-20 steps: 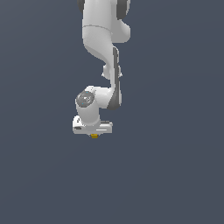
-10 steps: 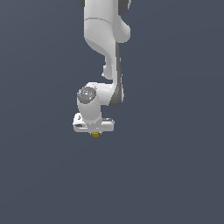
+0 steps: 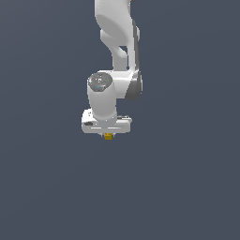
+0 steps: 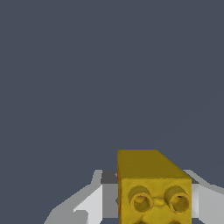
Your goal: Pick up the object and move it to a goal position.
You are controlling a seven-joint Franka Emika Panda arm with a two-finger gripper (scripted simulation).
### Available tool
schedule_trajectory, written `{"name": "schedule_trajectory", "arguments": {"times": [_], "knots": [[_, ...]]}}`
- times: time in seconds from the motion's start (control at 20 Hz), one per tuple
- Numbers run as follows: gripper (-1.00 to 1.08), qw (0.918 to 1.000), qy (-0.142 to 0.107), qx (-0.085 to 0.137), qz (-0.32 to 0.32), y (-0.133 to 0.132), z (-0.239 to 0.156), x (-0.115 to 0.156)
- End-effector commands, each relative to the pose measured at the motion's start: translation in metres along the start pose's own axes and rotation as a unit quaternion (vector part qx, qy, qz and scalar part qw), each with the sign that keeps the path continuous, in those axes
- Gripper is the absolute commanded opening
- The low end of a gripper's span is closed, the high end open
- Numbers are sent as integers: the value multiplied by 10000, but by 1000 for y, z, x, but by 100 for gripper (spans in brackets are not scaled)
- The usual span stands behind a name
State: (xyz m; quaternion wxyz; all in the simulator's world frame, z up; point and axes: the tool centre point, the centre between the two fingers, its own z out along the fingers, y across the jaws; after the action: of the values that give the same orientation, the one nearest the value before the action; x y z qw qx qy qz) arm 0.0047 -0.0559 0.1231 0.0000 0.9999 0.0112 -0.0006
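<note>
Gripping yellow obj (image 3: 108, 136) betw nearly closed tool (image 3: 108, 135) fingers

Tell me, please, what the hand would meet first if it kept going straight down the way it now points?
Nothing shows in its path: below the hand and the yellow cube between its fingers, both views show only plain grey. Depth is unclear, so a surface could be near.

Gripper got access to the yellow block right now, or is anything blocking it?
Yes, it looks so. The yellow block already sits between the fingers of the gripper, apparently in its grasp. Only a small yellow bit shows below the gripper in the exterior view, and nothing else shows around it.
</note>
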Motion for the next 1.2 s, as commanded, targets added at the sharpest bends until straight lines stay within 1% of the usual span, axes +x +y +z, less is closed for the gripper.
{"name": "schedule_trajectory", "arguments": {"times": [0.0, 0.7, 0.9, 1.15], "knots": [[-100, 10000, 4, -3, 0, -12, -28, 2], [-100, 10000, 4, -6, 0, -78, -185, 13], [-100, 10000, 4, -6, 0, -93, -220, 17], [-100, 10000, 5, -3, -1, -106, -249, 21]]}}
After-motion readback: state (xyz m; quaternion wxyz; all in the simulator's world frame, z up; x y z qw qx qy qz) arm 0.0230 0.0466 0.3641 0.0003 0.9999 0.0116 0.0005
